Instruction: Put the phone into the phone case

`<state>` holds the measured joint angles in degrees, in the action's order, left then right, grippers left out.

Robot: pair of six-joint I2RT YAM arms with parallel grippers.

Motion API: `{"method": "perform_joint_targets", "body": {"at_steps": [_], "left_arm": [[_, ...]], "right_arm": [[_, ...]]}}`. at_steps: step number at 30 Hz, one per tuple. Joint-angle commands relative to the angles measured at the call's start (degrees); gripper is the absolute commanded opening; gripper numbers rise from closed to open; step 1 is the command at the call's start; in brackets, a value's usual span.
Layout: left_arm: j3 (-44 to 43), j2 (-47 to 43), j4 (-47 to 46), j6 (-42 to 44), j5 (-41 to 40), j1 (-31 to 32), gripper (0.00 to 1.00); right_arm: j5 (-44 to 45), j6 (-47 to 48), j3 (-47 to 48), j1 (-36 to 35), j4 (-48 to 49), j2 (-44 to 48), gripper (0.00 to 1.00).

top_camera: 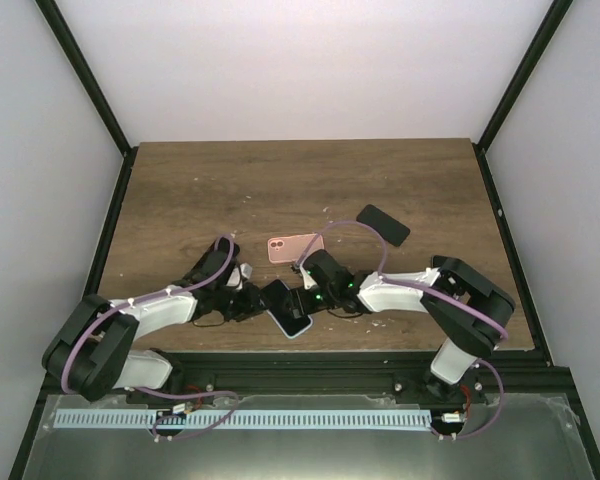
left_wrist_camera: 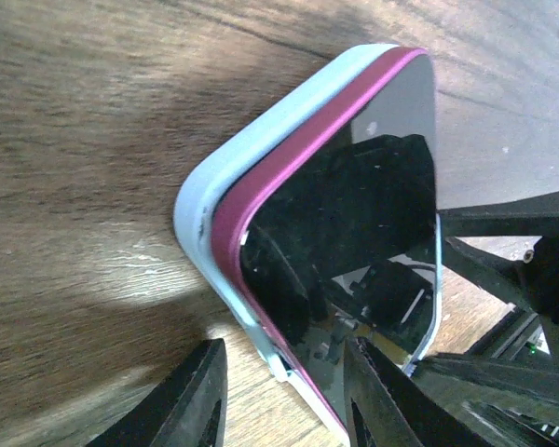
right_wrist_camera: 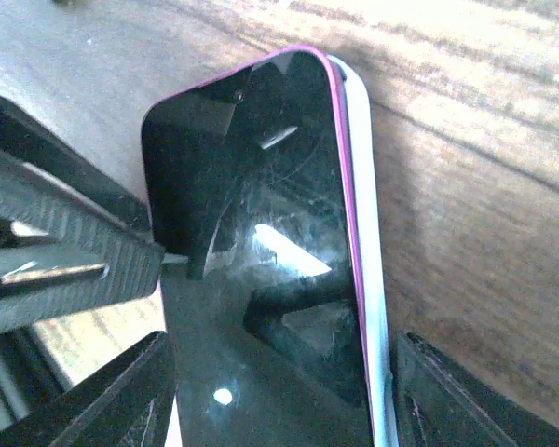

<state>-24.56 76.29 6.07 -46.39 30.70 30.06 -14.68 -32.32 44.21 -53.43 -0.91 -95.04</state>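
A phone (top_camera: 282,298) with a black screen and a magenta rim lies at the table's near edge, partly seated in a light blue phone case (top_camera: 300,326). In the left wrist view the magenta rim of the phone (left_wrist_camera: 354,186) stands proud of the case (left_wrist_camera: 261,130) along one side. My left gripper (left_wrist_camera: 284,400) straddles that side, open: one finger rests on the screen, the other stands apart on the wood. My right gripper (right_wrist_camera: 284,400) spans the width of the phone (right_wrist_camera: 261,233) and its case (right_wrist_camera: 365,186), with a finger against each side.
A pink case-like slab (top_camera: 293,247) lies just behind the grippers. A black slab (top_camera: 383,224) lies at the right rear. Black frame posts (top_camera: 80,70) flank the table, and its near edge (top_camera: 310,345) runs right under the phone.
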Motion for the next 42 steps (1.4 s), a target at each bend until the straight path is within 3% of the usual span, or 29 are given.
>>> {"method": "perform_joint_targets", "body": {"at_steps": [1, 10, 22, 28, 35, 42], "left_arm": [[0.97, 0.96, -1.20, -0.89, -0.11, 0.29, 0.35], [-0.61, 0.69, 1.49, 0.02, -0.95, 0.39, 0.24], [2.65, -2.29, -1.54, -3.57, 2.33, 0.51, 0.27], [2.56, -3.46, -1.26, -3.35, 1.98, 0.52, 0.24], [4.10, -4.66, -1.79, -3.97, 1.56, 0.52, 0.24], [4.58, -6.38, -1.49, -4.50, 0.85, 0.52, 0.24]], "right_arm": [[-10.68, -4.64, -4.83, 1.78, 5.19, 1.46, 0.64], [-20.44, -11.29, -7.49, 3.86, 17.11, 1.21, 0.66], [-26.31, -20.74, -11.71, 5.44, 32.04, 1.66, 0.66], [-26.36, -19.09, -11.00, 5.44, 31.74, 0.70, 0.66], [-30.32, -19.67, -11.58, 5.44, 38.44, 0.08, 0.61], [-27.79, -18.33, -11.06, 5.44, 34.68, -0.46, 0.55]]}}
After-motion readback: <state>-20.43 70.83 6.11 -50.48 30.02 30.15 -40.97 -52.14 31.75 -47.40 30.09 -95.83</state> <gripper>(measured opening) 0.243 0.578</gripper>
